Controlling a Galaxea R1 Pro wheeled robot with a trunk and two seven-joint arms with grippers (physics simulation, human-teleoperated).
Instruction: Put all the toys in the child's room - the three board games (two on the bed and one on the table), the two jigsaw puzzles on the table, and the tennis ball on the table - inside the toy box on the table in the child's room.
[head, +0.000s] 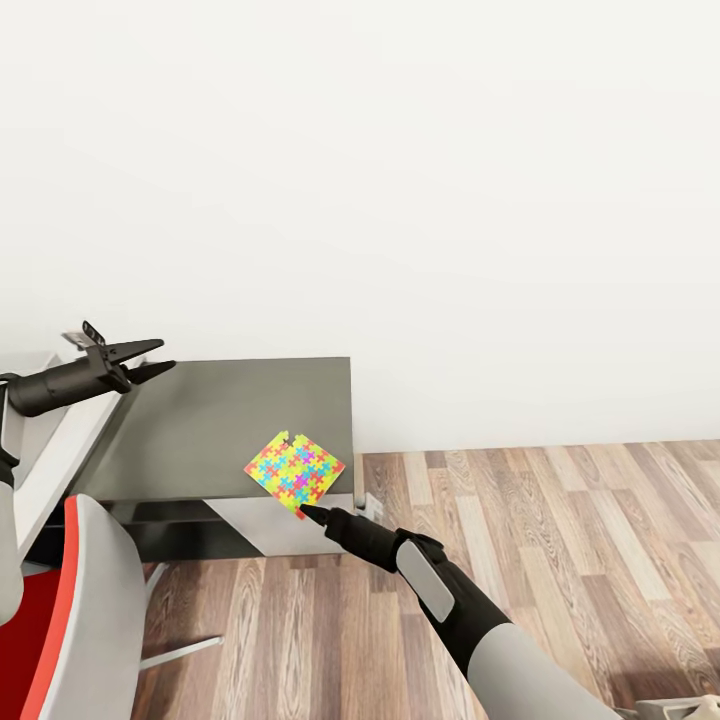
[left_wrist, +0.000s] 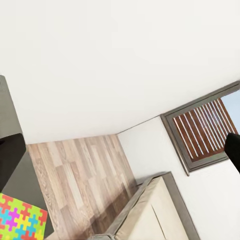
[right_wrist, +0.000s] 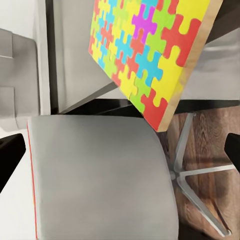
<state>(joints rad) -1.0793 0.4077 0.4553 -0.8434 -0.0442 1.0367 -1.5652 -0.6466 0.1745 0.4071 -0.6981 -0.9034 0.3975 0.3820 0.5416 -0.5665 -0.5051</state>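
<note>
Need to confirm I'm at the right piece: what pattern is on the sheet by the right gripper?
The jigsaw puzzle has interlocking yellow, red, blue, green and purple pieces, clearest in the right wrist view.

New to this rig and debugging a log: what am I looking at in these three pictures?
It is a simulated two-armed robot on wheels, steered by a person. The wide picture comes from a camera on its head, looking down over both arms. The other two come from cameras near each arm's tool, looking along its two fingers.

On the dark grey desk lies a multicolour jigsaw puzzle, one corner sticking out past the desk edge. The right tool is right at that corner. In the right wrist view its fingers sit wide apart, so it looks open and nothing is held. The left tool hangs open above the desk, empty. A red and grey chair stands in front, on a wood floor.
</note>
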